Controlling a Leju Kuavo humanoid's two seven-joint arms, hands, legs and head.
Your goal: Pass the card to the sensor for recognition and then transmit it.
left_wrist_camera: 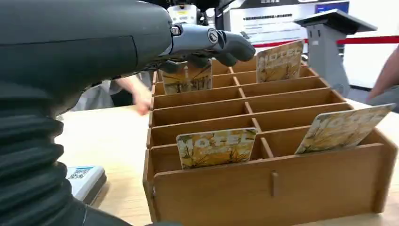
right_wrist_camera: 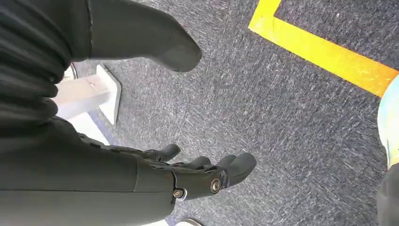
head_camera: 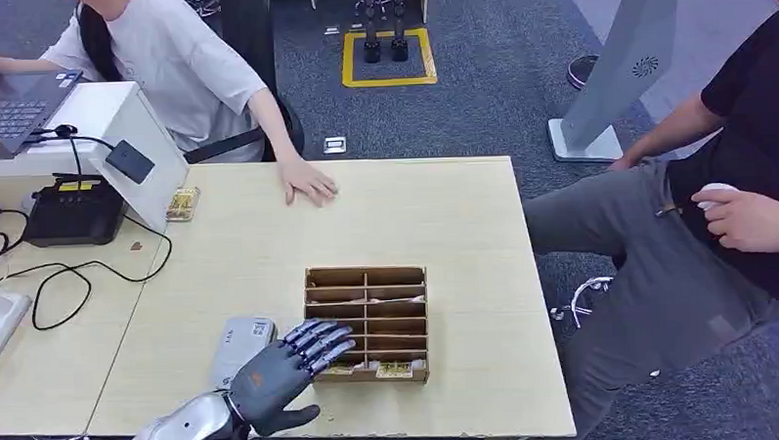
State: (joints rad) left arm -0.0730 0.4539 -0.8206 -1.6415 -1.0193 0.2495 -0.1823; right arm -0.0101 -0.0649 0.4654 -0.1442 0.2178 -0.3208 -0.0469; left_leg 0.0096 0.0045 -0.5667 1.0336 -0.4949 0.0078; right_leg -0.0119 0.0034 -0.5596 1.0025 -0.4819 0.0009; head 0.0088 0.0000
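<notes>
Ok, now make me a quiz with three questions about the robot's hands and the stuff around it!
1. Where is the left hand?
A. On the laptop
B. Over the box's near left corner
C. Down by the floor

2. What colour is the tape on the floor?
A. Yellow
B. Blue
C. Pink

3. What is the right hand holding?
A. A card
B. A phone
C. Nothing

Answers:
1. B: in the head view the left hand reaches over the near left corner of the box.
2. A: the tape makes a yellow square on the grey floor.
3. C: the right hand hangs above the floor with its fingers apart and nothing in them.
</notes>
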